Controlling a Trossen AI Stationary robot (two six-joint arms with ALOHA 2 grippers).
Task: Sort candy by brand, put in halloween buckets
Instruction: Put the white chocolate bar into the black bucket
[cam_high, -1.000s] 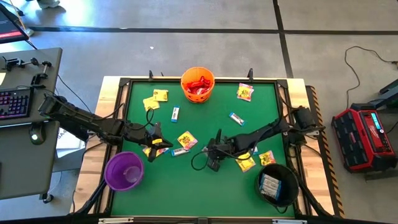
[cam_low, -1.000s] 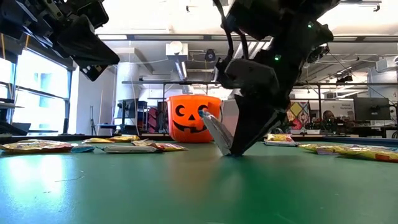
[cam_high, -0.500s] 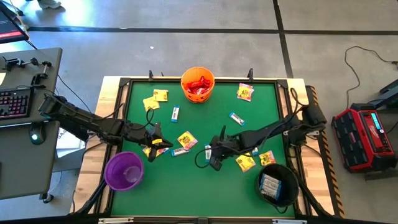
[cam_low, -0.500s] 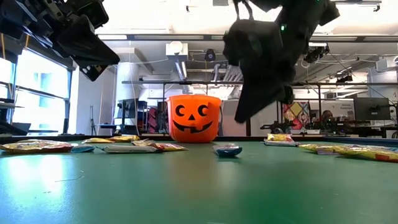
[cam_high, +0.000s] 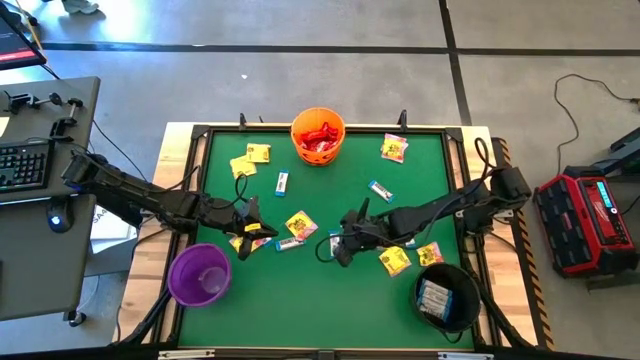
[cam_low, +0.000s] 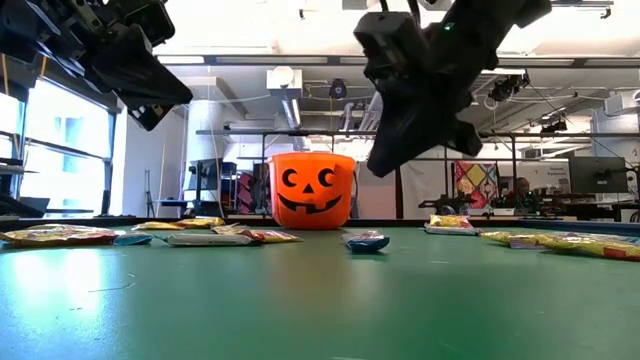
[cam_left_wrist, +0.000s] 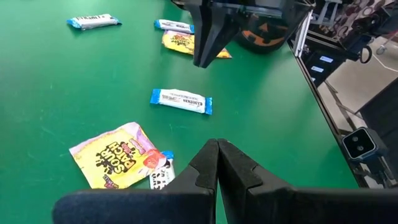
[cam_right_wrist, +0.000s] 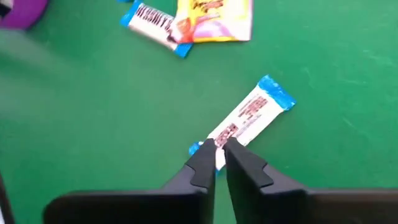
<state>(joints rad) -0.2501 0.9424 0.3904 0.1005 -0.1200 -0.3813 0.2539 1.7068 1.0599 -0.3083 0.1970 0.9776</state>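
On the green counter, the purple bucket stands at about eight o'clock, with no candy visible inside. Just above it the left claw hangs over a small cluster of packets, its fingers pressed fully together and holding nothing. The left wrist view shows a yellow packet lettered "SOUR PATCH" lying flat just ahead of those fingers, and a white-blue bar farther off whose print reads "HERSHEY'S".

At twelve o'clock the orange bucket, with a black pumpkin face, holds red packets.

Near the counter's middle the right claw is raised off the surface, its fingers nearly closed and empty. A white-blue candy bar lies flat on the counter right under the tips; its lettering reads "HERSHEY'S". Beyond it another bar reads "HERSHEY'S", partly under a yellow packet.

At five o'clock the black bucket contains white-blue bars.
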